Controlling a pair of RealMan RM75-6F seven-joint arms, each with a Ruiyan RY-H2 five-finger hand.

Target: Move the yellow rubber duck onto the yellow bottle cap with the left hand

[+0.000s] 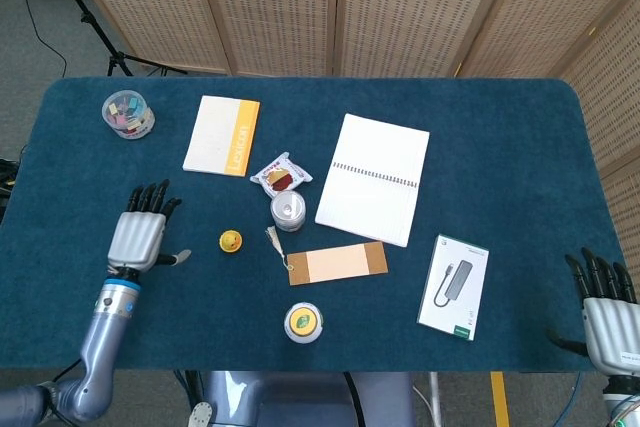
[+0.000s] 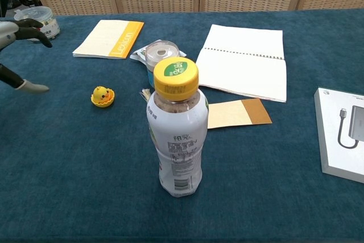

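The small yellow rubber duck [image 1: 231, 241] [image 2: 102, 94] stands upright on a low yellow cap [image 2: 103, 102] lying on the blue tablecloth, left of the silver can. My left hand [image 1: 136, 238] [image 2: 19, 55] hovers well to the left of the duck, apart from it, fingers spread and holding nothing. Only its fingers, thumb and part of the palm show at the chest view's left edge. A white drink bottle with a yellow screw cap [image 1: 303, 322] [image 2: 176, 77] stands near the table's front edge. My right hand [image 1: 607, 309] hovers at the far front right, fingers apart and empty.
A silver can [image 1: 288, 210] and a snack packet [image 1: 281, 175] lie right of the duck. A brown card [image 1: 337, 263], open notebook [image 1: 374, 179], yellow-edged booklet [image 1: 221, 135], boxed hub [image 1: 453, 287] and a tub of clips [image 1: 128, 114] are spread over the table [image 1: 500, 127].
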